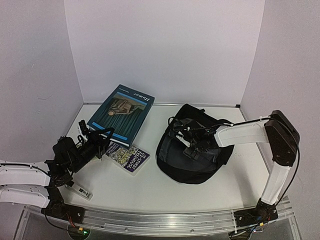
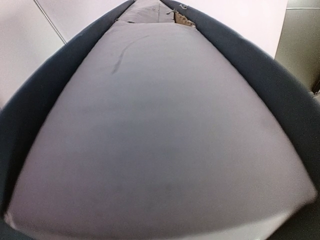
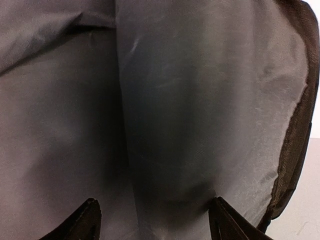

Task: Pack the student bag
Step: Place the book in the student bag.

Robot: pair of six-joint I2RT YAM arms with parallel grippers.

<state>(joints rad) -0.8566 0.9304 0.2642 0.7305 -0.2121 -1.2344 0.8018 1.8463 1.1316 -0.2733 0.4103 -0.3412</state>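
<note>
Now my right jaws stand spread inside the student bag (image 1: 192,167), which lies on the counter (image 1: 150,192). Left of the bag, the blue hardback (image 1: 121,112) runs lengthwise away from me. My left jaws meet its near edge; whether they pinch it I cannot tell. Bare counter lies between them, with a paperback (image 1: 129,157) beside it.

Robotics lab booth, plain white walls (image 1: 165,50), white table (image 1: 150,187), arms (image 1: 277,175) bolted to aluminium rail (image 1: 160,216)

Top camera overlooks the whole counter (image 1: 150,195) from behind the arms; left wrist lens crowds the teal book (image 1: 121,114), right wrist lens the student bag (image 1: 192,147) fabric
</note>
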